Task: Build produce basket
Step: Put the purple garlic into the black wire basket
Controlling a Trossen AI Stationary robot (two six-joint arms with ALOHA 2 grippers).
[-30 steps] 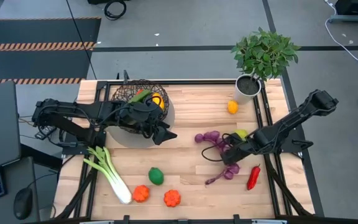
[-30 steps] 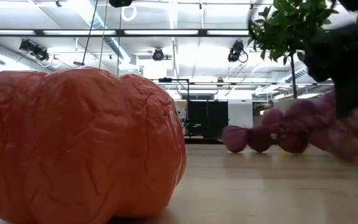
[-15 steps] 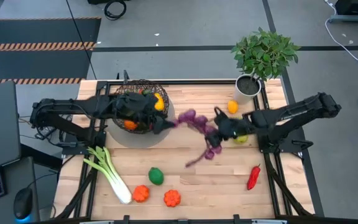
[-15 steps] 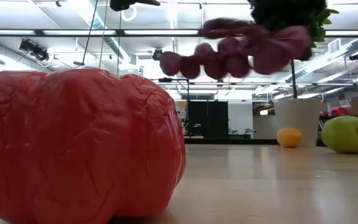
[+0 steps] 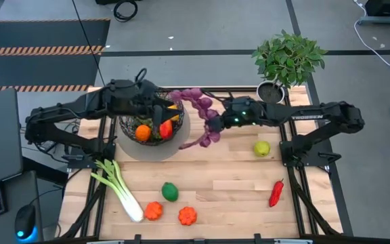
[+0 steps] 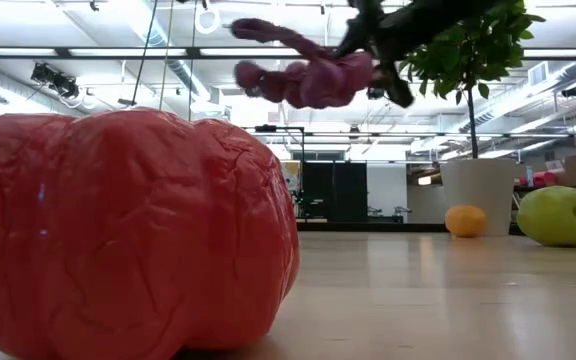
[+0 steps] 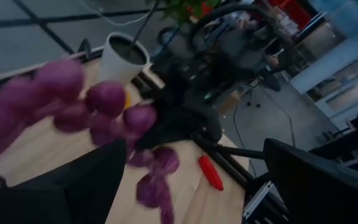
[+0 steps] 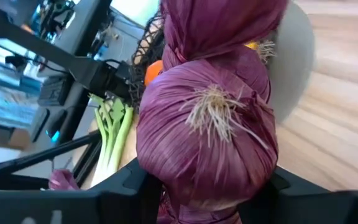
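The right gripper (image 5: 217, 122) is clenched on a string of purple onions (image 5: 198, 108), carried in the air just beside the basket (image 5: 151, 120), which sits at about ten o'clock on the table (image 5: 235, 196). One end of the string reaches over the basket's rim at two o'clock; the other hangs down towards the boards. The step in hand, I'd say, is loading this string into the basket. The next move calls for bringing the whole bunch over the opening and lowering it before letting go, so that the dangling tail doesn't catch on the wire rim or drape outside.

The left gripper (image 5: 156, 108) hovers over the basket with its fingers spread wide and nothing in them; it may need to clear out of the way.

From above you get the layout: an orange and something red already in the basket, the leek (image 5: 118, 189) at eight o'clock, a lime (image 5: 170, 192) and two small orange fruits at six, a red chilli (image 5: 275, 193) at four, a green fruit (image 5: 261, 148) at three.

The table-level camera shows what the overhead cannot: the onions (image 6: 303, 72) are well up off the table. The right wrist camera alone shows the papery skin and root tuft of the onion (image 8: 207, 130) sitting between the fingers.
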